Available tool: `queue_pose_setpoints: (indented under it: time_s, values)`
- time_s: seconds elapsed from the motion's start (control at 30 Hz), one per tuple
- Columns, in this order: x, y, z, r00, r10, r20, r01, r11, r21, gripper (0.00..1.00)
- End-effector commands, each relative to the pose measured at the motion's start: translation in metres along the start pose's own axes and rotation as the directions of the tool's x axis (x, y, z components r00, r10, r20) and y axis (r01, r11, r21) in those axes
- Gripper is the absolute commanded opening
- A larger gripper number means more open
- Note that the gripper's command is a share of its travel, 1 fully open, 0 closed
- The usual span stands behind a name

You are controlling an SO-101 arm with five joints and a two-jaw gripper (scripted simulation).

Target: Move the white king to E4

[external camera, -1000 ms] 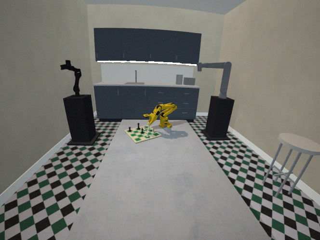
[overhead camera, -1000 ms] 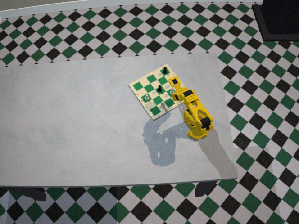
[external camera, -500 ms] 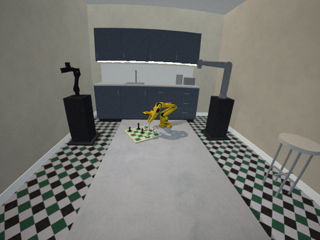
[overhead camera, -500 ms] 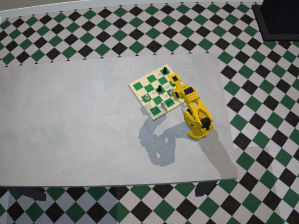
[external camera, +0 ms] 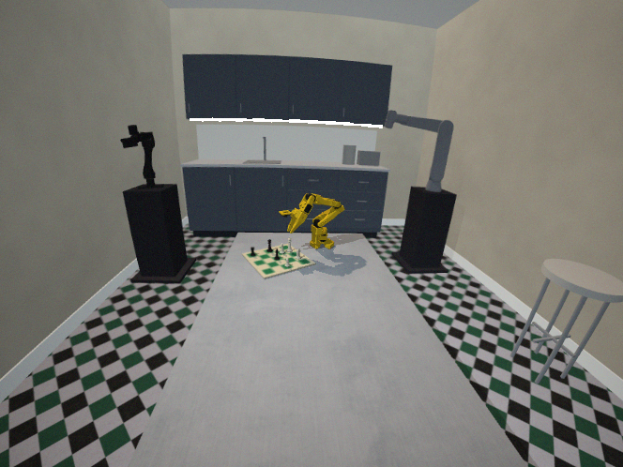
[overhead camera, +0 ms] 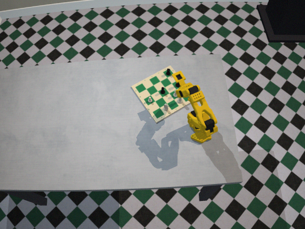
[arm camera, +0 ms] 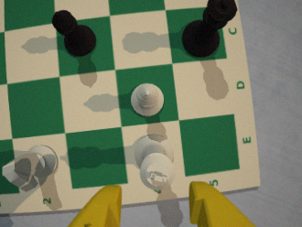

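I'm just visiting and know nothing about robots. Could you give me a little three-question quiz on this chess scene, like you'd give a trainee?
1. True or false: the gripper is clamped on the white king.
2. In the wrist view, how many black pieces stand on the board? A) one B) two C) four
3. Fill in: by the letters on the board's edge, the white pawn just beyond the king stands in row ___.

Key
1. False. The yellow fingers stand apart, short of the king, with nothing between them.
2. B, the black pieces and.
3. D, one row past the king's row E.
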State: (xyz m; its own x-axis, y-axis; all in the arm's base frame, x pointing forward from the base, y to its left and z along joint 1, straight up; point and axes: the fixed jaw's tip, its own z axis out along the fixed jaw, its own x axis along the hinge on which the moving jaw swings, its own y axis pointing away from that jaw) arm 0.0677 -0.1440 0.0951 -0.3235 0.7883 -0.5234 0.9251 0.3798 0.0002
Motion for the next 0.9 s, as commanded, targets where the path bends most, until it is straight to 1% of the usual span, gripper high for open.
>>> queue_pose_setpoints:
  time_s: [0.0, 0.17, 0.53, 0.87]
  values:
    - [-0.002, 0.001, -0.004, 1.0, 0.003, -0.01, -0.003, 1.0, -0.004, 0.12]
    - [-0.003, 0.001, -0.006, 1.0, 0.003, -0.01, -0.003, 1.0, -0.004, 0.12]
    - [-0.003, 0.002, -0.007, 1.0, -0.002, -0.011, 0.001, 1.0, -0.007, 0.12]
    - [-0.004, 0.013, -0.007, 0.998, -0.064, -0.019, 0.063, 0.997, -0.044, 0.13]
